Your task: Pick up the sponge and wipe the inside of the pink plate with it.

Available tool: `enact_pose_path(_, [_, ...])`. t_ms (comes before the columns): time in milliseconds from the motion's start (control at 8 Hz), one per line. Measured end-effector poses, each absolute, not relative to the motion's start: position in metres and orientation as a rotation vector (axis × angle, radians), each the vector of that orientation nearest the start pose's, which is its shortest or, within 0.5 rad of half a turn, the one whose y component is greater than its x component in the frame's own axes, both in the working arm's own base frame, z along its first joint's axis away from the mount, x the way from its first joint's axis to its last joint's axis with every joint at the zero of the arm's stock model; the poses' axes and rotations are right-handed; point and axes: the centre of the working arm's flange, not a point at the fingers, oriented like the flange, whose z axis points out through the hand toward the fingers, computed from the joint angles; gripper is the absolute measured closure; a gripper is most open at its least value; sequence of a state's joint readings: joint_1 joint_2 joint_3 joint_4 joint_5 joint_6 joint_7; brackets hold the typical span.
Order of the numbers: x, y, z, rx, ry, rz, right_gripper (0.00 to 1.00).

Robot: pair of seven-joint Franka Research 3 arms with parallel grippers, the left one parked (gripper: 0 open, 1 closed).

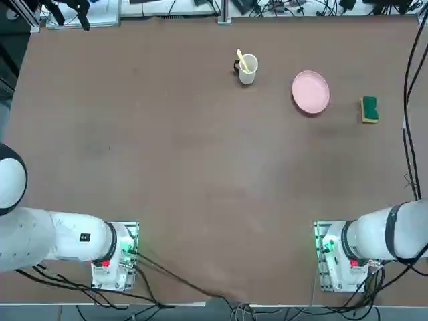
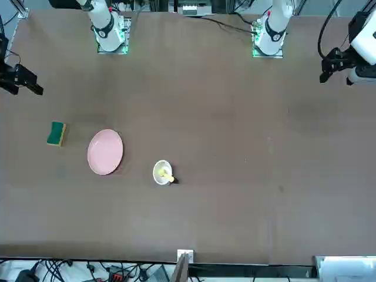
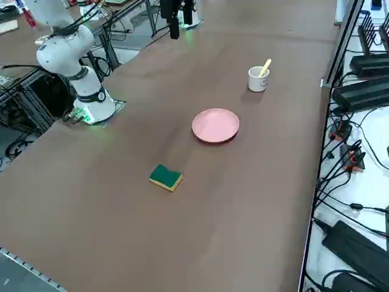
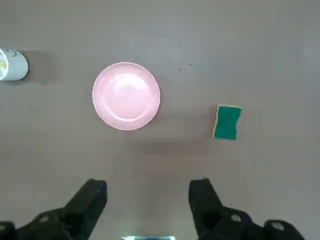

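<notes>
Nearest the wrist camera, the right gripper (image 4: 147,192) hung high over bare brown table (image 1: 167,167) with its two fingers spread wide and nothing between them. Beyond it, in the top view's upper right, the sponge (image 1: 369,109) lay flat, green side up, a little apart from the pink plate (image 1: 310,91), which sat empty to its left. Farther left stood the white mug (image 1: 247,68) with a yellow utensil (image 1: 243,59) in it. The task looked to be at its very start: the reach for the sponge had not yet begun. The next move called for descending over the sponge and closing across its short sides.
</notes>
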State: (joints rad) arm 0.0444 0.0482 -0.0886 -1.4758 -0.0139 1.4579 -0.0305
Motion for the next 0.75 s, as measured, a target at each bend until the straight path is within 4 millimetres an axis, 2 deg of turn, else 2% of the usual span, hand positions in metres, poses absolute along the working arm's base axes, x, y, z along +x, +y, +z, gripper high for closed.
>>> enact_pose_path(375, [0.562,-0.025,0.627,-3.147,0.027,0.101,0.0])
enact_pose_path(625, [0.572,-0.028,0.607,-3.147,0.039,0.153,0.0])
enact_pose_path(750, [0.579,-0.035,0.592,-3.146,0.06,0.189,0.0])
